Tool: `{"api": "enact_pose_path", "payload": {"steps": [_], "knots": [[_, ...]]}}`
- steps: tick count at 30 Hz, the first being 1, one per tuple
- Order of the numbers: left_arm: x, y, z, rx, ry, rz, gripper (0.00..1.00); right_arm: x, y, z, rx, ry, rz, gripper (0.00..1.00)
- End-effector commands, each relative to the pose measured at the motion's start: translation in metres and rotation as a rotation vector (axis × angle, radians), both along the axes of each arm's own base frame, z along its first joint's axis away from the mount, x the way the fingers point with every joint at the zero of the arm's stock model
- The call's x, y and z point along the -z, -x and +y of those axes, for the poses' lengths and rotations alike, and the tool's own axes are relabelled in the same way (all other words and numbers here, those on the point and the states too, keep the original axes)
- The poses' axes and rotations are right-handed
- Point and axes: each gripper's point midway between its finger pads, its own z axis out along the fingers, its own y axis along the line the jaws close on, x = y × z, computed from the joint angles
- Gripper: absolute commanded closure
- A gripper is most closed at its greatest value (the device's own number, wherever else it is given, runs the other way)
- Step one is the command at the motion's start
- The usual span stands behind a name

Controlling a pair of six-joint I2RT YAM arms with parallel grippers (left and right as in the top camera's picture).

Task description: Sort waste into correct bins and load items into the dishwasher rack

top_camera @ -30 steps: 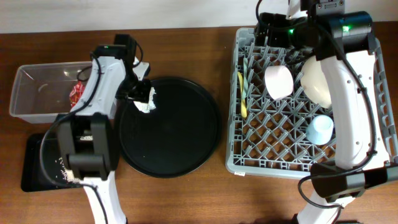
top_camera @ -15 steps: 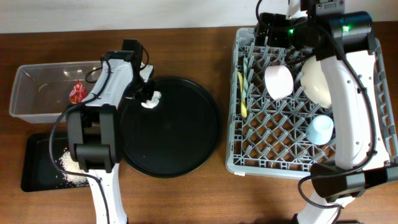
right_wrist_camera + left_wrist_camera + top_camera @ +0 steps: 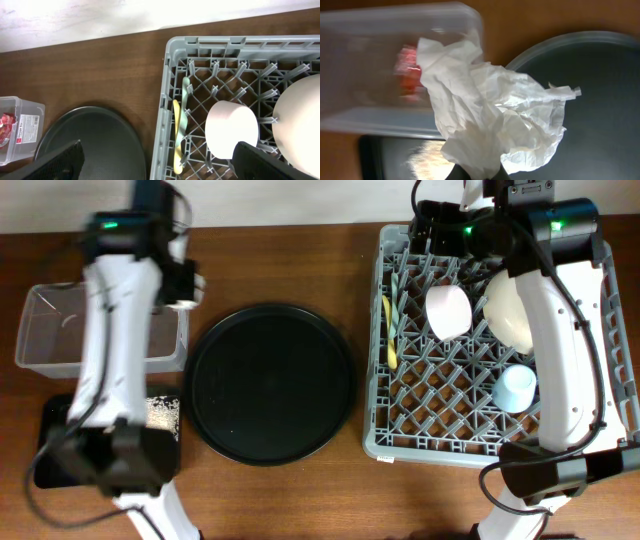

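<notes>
My left gripper [image 3: 477, 172] is shut on the crumpled white napkin [image 3: 490, 110], held high over the corner of the clear tub [image 3: 40, 330]. The arm partly hides the napkin from overhead. A red wrapper [image 3: 409, 75] lies in the tub. White grains [image 3: 160, 412] sit on the shallow black tray [image 3: 50, 450]. My right gripper [image 3: 172, 162] stands open above the far left part of the grey rack [image 3: 400, 430]. The rack holds a white cup [image 3: 448, 310], a cream bowl [image 3: 515, 308], a light blue cup [image 3: 517, 387], and yellow [image 3: 389, 330] and mint-green [image 3: 396, 295] utensils.
The large round black tray [image 3: 270, 385] lies between the tub and the rack with nothing on it. Brown tabletop shows along the far edge, with a pale wall behind. The right arm stretches over the rack's right side.
My left gripper closed on the napkin on the round tray, lifted it and swung left and back toward the clear tub. The right arm has not moved.
</notes>
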Motion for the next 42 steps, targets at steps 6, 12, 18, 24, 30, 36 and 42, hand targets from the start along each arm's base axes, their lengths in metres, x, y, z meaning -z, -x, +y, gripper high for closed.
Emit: {"api": "enact_pose_path", "payload": {"steps": [6,12,18,24,30,36,42], "knots": [[0.046,-0.001,0.090,-0.250,0.023,0.035,0.93,0.000,0.000,0.000,0.004,-0.011,0.002,0.02],[0.046,0.013,0.106,-0.272,0.049,0.079,0.00,0.000,0.000,0.000,0.004,-0.011,0.002,0.02],[-0.034,0.038,0.095,-0.265,0.087,-0.025,0.00,0.000,0.000,0.000,0.004,-0.011,0.002,0.02],[-0.145,0.100,0.076,-0.274,0.088,-0.301,0.00,0.000,0.000,0.000,0.004,-0.011,0.002,0.02],[-0.225,0.177,0.056,-0.250,0.062,-0.576,0.00,0.000,0.000,0.000,0.004,-0.011,0.002,0.02],[-0.287,0.255,0.035,-0.214,0.035,-0.868,0.00,-0.009,0.009,0.020,-0.043,-0.014,-0.017,0.02],[-0.312,0.335,0.015,-0.193,0.012,-1.059,0.00,-0.040,0.049,0.068,-0.204,0.064,-0.103,0.02]]}}
